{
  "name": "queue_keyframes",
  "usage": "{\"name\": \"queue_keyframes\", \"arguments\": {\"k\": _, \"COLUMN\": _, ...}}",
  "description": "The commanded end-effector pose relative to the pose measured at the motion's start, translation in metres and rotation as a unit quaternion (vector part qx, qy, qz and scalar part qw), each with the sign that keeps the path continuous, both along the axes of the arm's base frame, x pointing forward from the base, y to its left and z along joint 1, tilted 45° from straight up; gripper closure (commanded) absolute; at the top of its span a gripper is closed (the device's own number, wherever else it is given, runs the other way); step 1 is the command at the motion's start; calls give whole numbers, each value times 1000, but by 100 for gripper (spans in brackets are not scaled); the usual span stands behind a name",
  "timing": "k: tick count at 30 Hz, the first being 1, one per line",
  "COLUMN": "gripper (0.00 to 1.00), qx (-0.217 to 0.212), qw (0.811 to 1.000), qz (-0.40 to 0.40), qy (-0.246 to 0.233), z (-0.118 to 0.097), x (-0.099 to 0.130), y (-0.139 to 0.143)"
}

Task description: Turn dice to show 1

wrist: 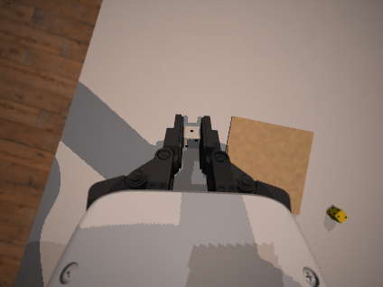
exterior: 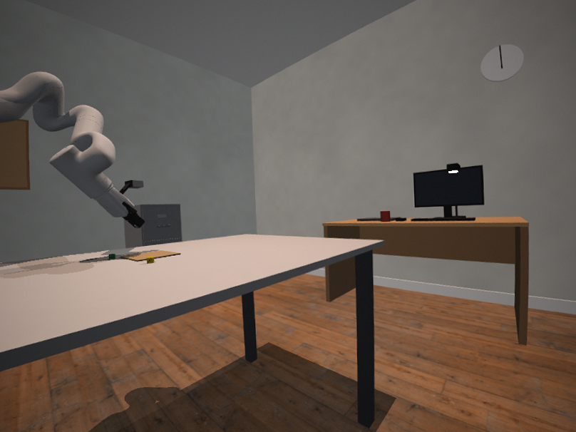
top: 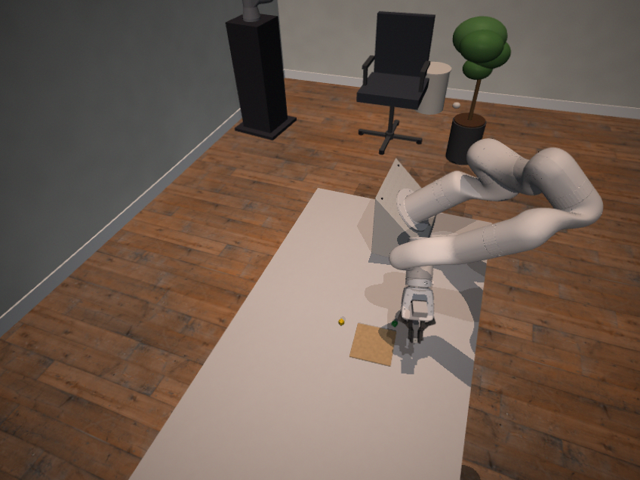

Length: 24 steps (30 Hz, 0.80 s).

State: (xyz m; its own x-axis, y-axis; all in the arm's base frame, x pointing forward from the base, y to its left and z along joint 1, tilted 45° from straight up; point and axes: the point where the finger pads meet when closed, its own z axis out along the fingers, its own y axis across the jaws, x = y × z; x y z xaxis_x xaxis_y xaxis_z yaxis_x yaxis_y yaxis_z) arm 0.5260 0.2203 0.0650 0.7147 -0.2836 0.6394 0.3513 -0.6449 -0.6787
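White die (wrist: 191, 132): clamped between tool fingertips, lifted off counter, one pip on the face toward wrist camera.
Tool (wrist: 192, 131): shut on white die, tilted at a slant above counter, just off mat's edge; fingers narrow, die filling the gap.
Mat (top: 373, 343): tan, flat on counter, no die on it; tool just beside its right edge in top view.
Green die (top: 394, 323): on counter at mat's far corner, off mat or barely touching, can't tell; top face unreadable.
Yellow die (top: 341, 321): on counter, apart from mat on the other side; leave alone.
Counter (top: 289, 402): pale, carries mat and both loose dice.
Step in hand (judged): reorienting white die in the air, then placing on mat with 1 up.
How to do well: finish wrist tilt until 1-pip face points straight up, check via wrist view; shift over mat's middle, well inside edges; lower until bottom face sits flat before opening; open slowly, lift straight up so die doesn't tip or roll.
Risks: release at a slant, die tumbles to another face; landing on mat's edge; sweeping green die while crossing the near corner.
Left to do: white placement, then green die.
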Motion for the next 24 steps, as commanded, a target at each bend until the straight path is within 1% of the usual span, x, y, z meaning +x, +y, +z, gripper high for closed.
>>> {"name": "queue_keyframes", "arguments": {"k": 1, "gripper": 89, "qx": 14, "qw": 999, "qz": -21, "qy": -22, "z": 0, "x": 0, "y": 2}}
{"name": "queue_keyframes", "arguments": {"k": 13, "gripper": 89, "qx": 14, "qw": 999, "qz": -21, "qy": -22, "z": -7, "x": -1, "y": 9}}
{"name": "queue_keyframes", "arguments": {"k": 24, "gripper": 89, "qx": 14, "qw": 999, "qz": -21, "qy": -22, "z": -35, "x": -5, "y": 37}}
